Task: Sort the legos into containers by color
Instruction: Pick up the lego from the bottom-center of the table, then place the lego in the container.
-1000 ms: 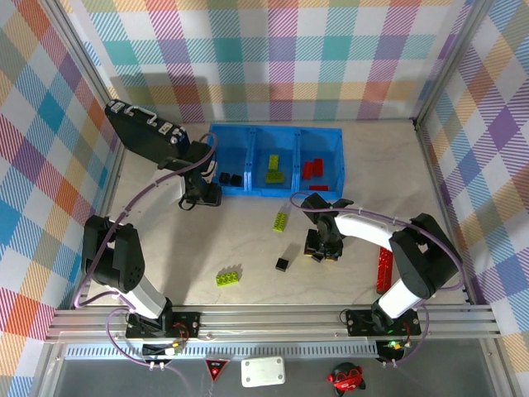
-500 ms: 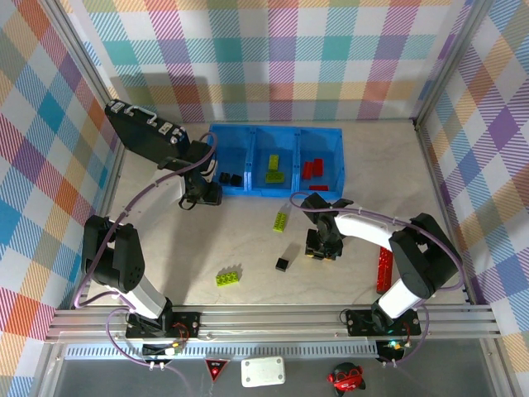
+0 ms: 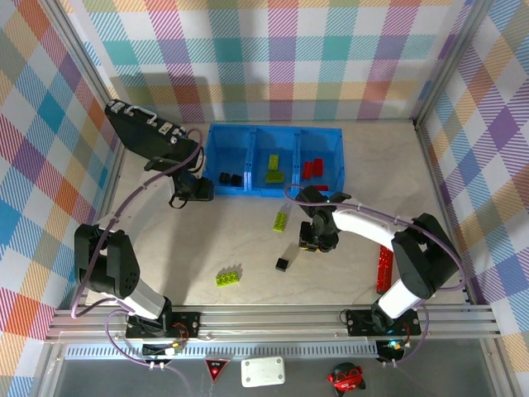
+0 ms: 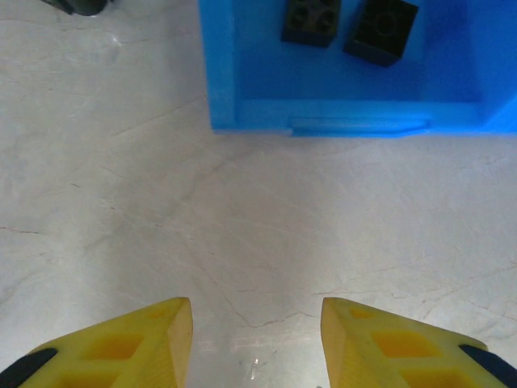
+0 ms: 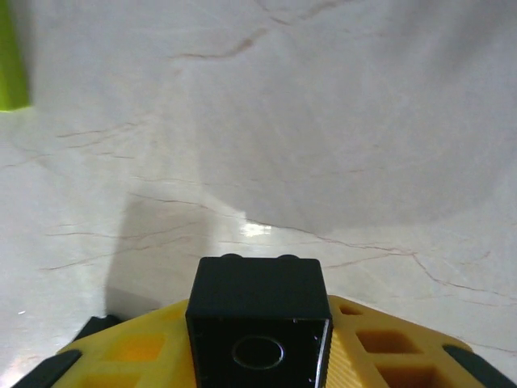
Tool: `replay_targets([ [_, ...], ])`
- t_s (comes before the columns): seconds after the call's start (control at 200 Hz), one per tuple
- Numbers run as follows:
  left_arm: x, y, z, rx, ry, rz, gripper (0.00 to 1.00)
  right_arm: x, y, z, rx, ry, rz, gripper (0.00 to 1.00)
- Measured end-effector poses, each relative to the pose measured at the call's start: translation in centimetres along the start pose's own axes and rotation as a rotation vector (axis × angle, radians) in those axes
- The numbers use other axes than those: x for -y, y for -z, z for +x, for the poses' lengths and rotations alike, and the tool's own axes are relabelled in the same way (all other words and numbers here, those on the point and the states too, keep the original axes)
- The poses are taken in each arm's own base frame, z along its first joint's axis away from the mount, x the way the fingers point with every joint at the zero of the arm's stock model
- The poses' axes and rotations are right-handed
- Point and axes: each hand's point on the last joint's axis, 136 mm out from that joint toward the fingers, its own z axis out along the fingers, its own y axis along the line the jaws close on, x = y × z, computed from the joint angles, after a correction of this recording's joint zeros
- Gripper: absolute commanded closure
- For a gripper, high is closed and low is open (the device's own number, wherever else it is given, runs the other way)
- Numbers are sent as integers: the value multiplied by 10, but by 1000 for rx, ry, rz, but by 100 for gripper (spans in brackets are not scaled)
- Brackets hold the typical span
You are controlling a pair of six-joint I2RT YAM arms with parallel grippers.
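- Right end effector point(image 3: 314, 241): your wrist view shows it clamped on a held black cube point(image 5: 258, 322), pinched between the yellow fingers point(image 5: 388, 356), with pale desk point(image 5: 339, 121) beyond it
- From the top view, this end effector sits near mid-desk, on the near side of the blue bin point(image 3: 277, 131) and apart from it
- Left end effector point(image 4: 257, 343): fingers spread wide, nothing between them, bare desk underneath; it sits just in front of the near wall of the bin's left compartment point(image 4: 242, 113)
- Left compartment: two black cubes point(image 4: 311, 20) side by side on its floor
- Middle compartment point(image 3: 260, 141): lime bricks point(image 3: 274, 167)
- Right compartment point(image 3: 331, 145): red bricks point(image 3: 312, 169)
- Loose on your desk: one lime brick point(image 3: 281, 221) just left of the right end effector, a second lime brick point(image 3: 229, 276) nearer the arm bases, a loose black cube point(image 3: 283, 265) between those two
- Red stick point(image 3: 385, 269) lies beside the right arm; black case point(image 3: 145, 132) stands at the far left, next to the bin
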Motion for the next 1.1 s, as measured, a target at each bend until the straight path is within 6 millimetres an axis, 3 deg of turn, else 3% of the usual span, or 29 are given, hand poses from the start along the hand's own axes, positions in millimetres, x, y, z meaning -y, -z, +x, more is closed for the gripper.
replay_targets([
  [0.37, -5, 11, -5, 45, 21, -6, 54, -61, 18, -30, 32, 105, -60, 63],
  [0.82, -9, 18, -7, 75, 30, -21, 54, -161, 39, -78, 91, 240, -174, 62],
  [1.1, -14, 21, -8, 87, 49, -29, 55, -210, 44, -98, 110, 292, -246, 62],
])
